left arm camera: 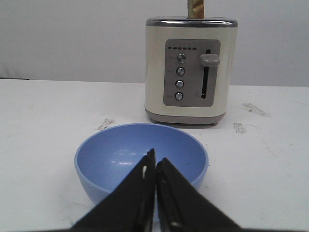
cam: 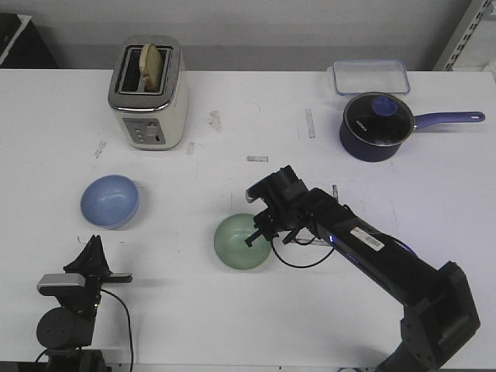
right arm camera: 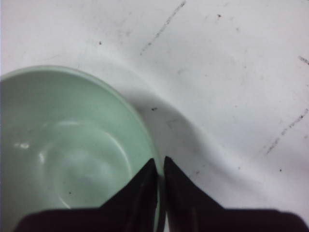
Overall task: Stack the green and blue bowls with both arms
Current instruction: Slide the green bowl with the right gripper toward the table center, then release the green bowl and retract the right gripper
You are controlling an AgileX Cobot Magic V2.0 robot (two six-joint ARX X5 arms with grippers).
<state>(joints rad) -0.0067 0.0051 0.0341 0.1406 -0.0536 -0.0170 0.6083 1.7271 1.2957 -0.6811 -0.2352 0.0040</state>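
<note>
- Left arm (cam: 74, 298) sits parked at the near left edge, its fingers (left arm camera: 155, 169) closed on nothing, aimed at the blue bowl (cam: 110, 201) on the surface (cam: 232, 325).
- Right fingers (right arm camera: 160, 170) pinch the green bowl's (cam: 242, 242) right rim, near centre.
- Recommendation: confirm a firm rim grip, lift level, clear the surface before carrying left.

Both arms are finished in matte black: the right arm (cam: 387, 263) is built from boxy, angular links with a white printed label on the forearm, and a thin black cable is looped loose under the wrist. The left arm (cam: 71, 310) is seen as a rounded black joint housing with a silver-grey camera block on top and a black cable alongside. Jaws on both are plain black tapered wedges.
</note>
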